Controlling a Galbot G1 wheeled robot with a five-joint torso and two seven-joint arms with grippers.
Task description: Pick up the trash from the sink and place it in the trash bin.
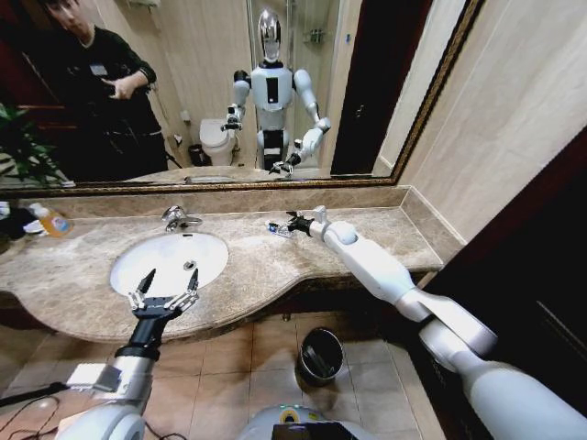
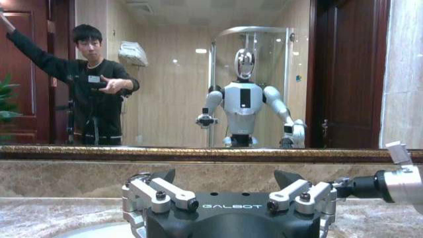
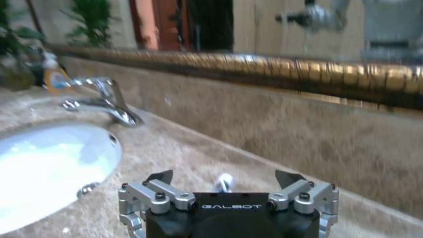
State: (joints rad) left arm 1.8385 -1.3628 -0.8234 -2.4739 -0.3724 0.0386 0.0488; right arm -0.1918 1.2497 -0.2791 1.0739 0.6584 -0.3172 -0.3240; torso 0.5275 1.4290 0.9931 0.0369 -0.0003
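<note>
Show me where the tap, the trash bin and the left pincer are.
tap [image 1: 179,218]: head view, on its chrome body.
trash bin [image 1: 304,351]: head view, on its dark rim.
left pincer [image 1: 167,286]: head view, midway between its open fingertips.

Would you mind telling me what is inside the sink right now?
The sink basin looks bare white, apart from its drain. The open left gripper hovers over the near rim and covers part of the bowl, so trash could lie hidden there.

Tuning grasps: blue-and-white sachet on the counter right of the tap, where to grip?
Probably pinch the sachet across its narrow middle from above: it seems to lie flat on the counter. The open right gripper sits beside it.
</note>
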